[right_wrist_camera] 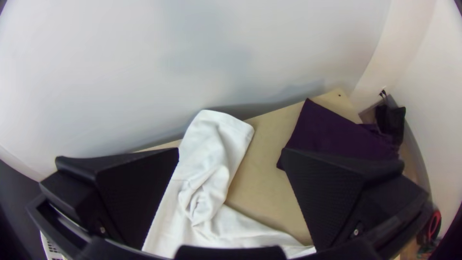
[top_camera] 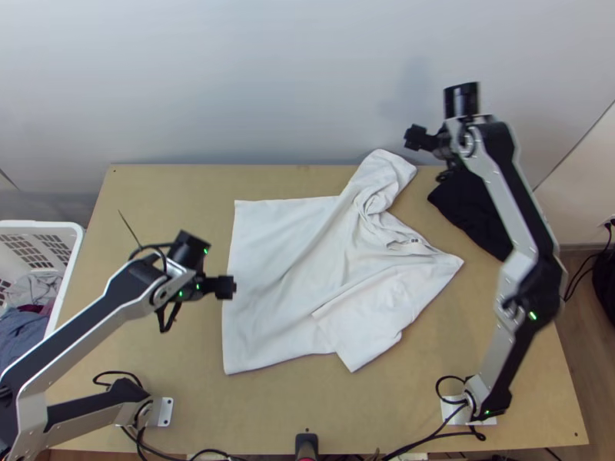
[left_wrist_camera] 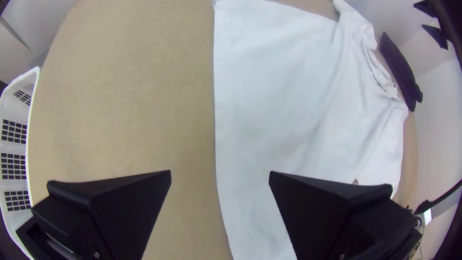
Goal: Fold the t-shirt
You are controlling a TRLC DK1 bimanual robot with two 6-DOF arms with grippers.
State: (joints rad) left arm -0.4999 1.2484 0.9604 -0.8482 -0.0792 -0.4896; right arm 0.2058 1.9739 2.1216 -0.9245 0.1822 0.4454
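Spread on the table [top_camera: 177, 392], presumably for folding, in a white shirt's [top_camera: 292, 292] wide lie, with near sleeve [top_camera: 357, 346] toward five o'clock. Poised at nine, with left gripper's [left_wrist_camera: 220, 172] fingers apart by the hem [left_wrist_camera: 226, 120], likely for pinching. Seen at one, past the rumpled far sleeve [right_wrist_camera: 211, 139], with right gripper's [right_wrist_camera: 231, 149] fingers parted, perhaps for drawing cloth inward.

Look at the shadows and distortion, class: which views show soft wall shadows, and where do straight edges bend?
Top view: faint shadow on the wall near the right gripper; right wrist view: soft wall shadows; left wrist view: table edge bowed, dark corners.
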